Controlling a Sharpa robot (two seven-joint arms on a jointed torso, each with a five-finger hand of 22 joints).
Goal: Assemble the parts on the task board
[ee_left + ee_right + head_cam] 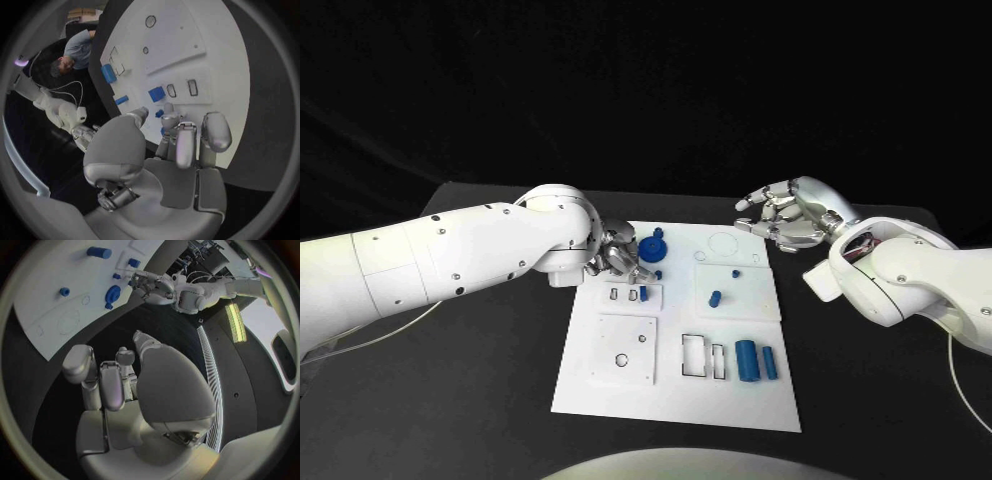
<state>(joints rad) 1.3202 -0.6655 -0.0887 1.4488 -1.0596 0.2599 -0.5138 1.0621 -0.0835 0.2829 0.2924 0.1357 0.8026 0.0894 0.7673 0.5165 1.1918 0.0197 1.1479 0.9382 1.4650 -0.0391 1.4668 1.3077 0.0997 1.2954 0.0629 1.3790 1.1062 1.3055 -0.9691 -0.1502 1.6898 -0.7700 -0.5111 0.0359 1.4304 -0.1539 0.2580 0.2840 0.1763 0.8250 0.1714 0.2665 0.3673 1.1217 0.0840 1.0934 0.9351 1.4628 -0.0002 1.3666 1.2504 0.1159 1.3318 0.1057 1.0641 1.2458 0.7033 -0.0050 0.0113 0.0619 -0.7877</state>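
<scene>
Left hand: over board's far left corner, fingers curled beside small blue part; it grips nothing. Right hand: fingers apart, empty, just past board's far right corner. I log blue disc part near left hand, peg mid-board, cylinders on right side.

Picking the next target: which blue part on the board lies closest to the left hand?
The small blue part lying just below the left hand's fingertips, beside the two small slots. The round blue part sits to the hand's right; the blue cylinders lie far toward the board's near-right corner.
</scene>
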